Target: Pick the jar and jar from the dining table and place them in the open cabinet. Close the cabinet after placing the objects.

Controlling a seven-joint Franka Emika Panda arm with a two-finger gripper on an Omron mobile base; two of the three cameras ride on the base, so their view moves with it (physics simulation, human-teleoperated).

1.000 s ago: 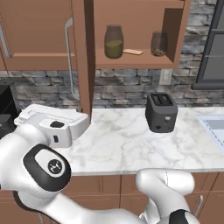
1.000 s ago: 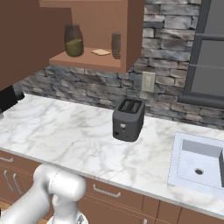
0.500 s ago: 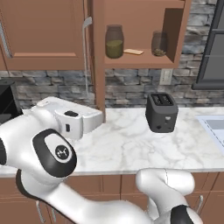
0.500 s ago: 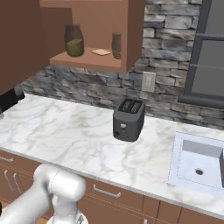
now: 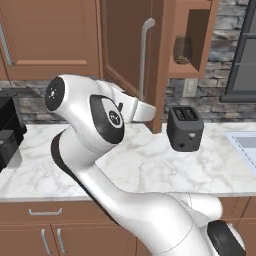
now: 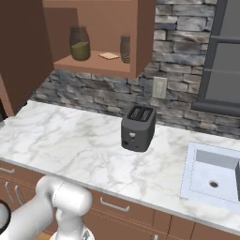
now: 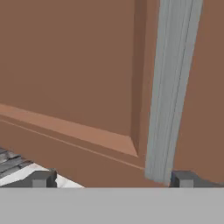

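change since earlier: the arm has swung up and across the left base view; its white forearm now reaches to the cabinet door (image 5: 131, 50), which stands partly swung across the opening and covers the left part of the shelf that was plainly seen a second ago.
right base change: the counter, toaster and shelf lie as before; the brown door panel (image 6: 21, 51) at the left edge looms larger over the opening.
gripper: the gripper (image 7: 109, 177) has its two dark tips spread wide apart, nothing between them; it faces the door panel close up, with the silver bar handle (image 7: 173, 87) just above the right-hand tip. whether a tip touches the door cannot be told.
taller jar: the olive-filled jar (image 6: 79, 43) stands upright on the cabinet shelf (image 6: 93, 64), toward its left; seen in the right base view, hidden by the door in the left base view.
shorter jar: the jar with brown chunks (image 6: 124, 48) stands upright on the same shelf toward the right, also seen at (image 5: 182, 50); well apart from the taller one.
between jars: a small flat tan piece (image 6: 108, 56) lies on the shelf.
counter: a white marble top (image 6: 70, 150) carries a dark toaster (image 6: 138, 127); a sink (image 6: 213, 176) sits at the right.
left base extras: a black appliance (image 5: 9, 130) at the left edge of the counter.
hand view extras: the door's recessed panel edge and a corner of marble at lower left.
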